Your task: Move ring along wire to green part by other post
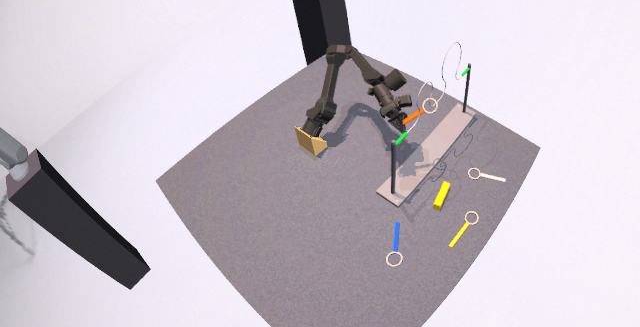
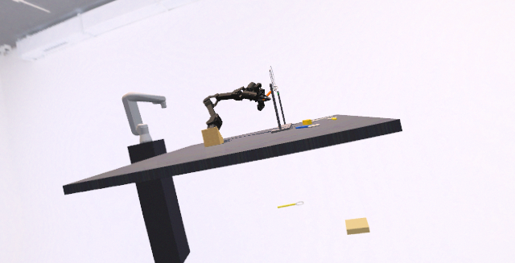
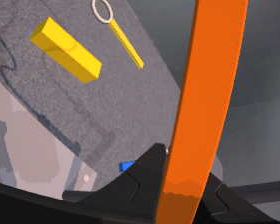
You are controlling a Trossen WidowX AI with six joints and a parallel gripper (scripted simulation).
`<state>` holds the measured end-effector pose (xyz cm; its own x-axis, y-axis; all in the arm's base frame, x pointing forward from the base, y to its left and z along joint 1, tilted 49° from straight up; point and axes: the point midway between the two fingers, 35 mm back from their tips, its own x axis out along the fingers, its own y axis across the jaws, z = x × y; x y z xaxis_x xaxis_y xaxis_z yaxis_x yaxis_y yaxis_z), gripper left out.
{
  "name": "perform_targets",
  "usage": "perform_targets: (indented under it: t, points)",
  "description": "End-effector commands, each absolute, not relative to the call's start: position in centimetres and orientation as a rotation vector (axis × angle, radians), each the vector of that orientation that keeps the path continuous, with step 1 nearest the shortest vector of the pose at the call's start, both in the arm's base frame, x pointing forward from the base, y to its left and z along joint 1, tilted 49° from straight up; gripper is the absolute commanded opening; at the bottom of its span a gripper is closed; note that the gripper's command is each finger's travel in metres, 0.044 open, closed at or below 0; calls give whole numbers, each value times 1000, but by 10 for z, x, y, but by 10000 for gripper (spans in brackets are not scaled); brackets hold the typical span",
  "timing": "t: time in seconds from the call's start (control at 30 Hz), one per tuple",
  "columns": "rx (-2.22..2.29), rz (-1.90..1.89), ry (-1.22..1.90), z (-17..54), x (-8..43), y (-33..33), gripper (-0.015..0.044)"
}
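Observation:
My gripper [image 1: 402, 121] [image 3: 165, 154] is shut on the orange handle [image 1: 413, 116] [image 2: 269, 93] [image 3: 206, 85]. The handle slants up from the fingers to the pale ring [image 1: 423, 107], which is in the air between the posts, nearer the near post [image 1: 393, 172] than the far post [image 1: 467, 92]. The thin grey wire [image 1: 442, 67] curves past the ring; whether it passes through, and the gap between them, is too small to tell. Green parts show by the near post [image 1: 401, 138] and the far post [image 1: 465, 72]. The ring is outside the wrist view.
The posts stand on a pale base plate [image 1: 390, 194] [image 3: 21, 145]. Beyond it lie a yellow block [image 1: 441, 195] [image 3: 66, 52], a blue-handled ring tool [image 1: 396, 237], a yellow-handled one [image 1: 459, 235] [image 3: 126, 43] and a white-handled one [image 1: 494, 177]. A tan block [image 1: 311, 142] is at the arm's base.

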<state>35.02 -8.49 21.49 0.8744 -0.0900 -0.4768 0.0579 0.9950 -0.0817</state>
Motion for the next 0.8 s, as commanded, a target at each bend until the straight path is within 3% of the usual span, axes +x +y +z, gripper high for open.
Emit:
perform_targets:
  t: [0.0,0.77]
  points:
    - [-154,-109,510,219,349,-100,-150]
    - [-699,-257,569,262,335,-175,-150]
